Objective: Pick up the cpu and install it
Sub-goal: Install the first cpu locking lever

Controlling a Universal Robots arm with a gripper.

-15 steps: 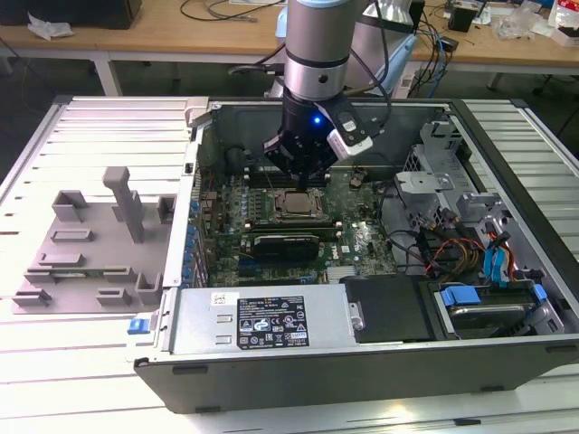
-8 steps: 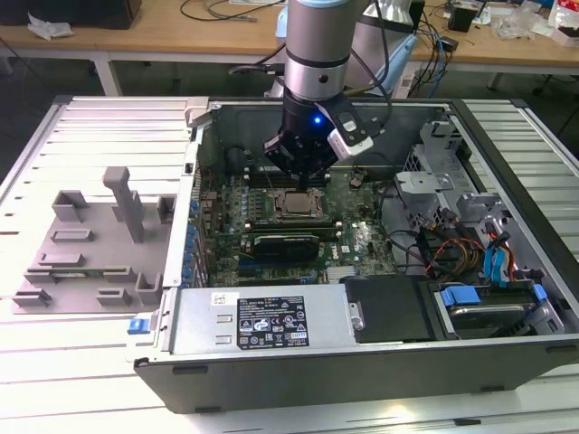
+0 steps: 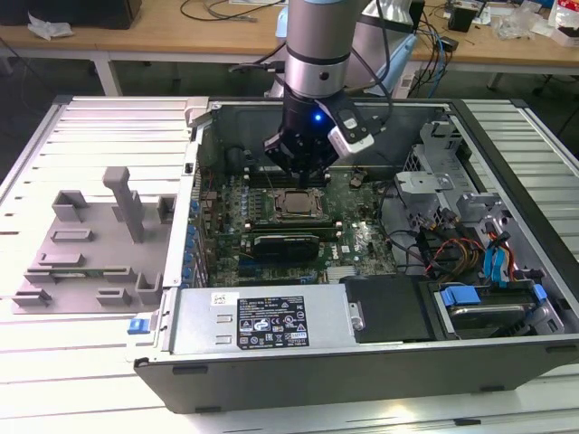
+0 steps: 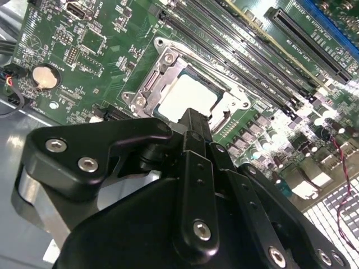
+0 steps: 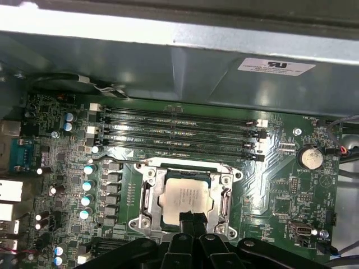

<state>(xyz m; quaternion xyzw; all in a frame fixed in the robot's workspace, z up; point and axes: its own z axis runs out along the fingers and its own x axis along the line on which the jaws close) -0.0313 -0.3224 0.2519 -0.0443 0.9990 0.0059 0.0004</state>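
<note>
The black pincer [image 5: 190,219] hangs just above the flat square silver-topped cpu [image 5: 185,197], its fingertips pressed together and holding nothing. The cpu lies seated in the metal socket frame [image 5: 147,197] on the green motherboard [image 5: 280,185], beside black memory slots [image 5: 174,131].

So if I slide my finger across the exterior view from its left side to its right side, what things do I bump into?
Grey plastic tray with upright blocks → shiny silver square cpu sitting in its socket under the black gripper → blue plastic latches by the drive bays.
</note>
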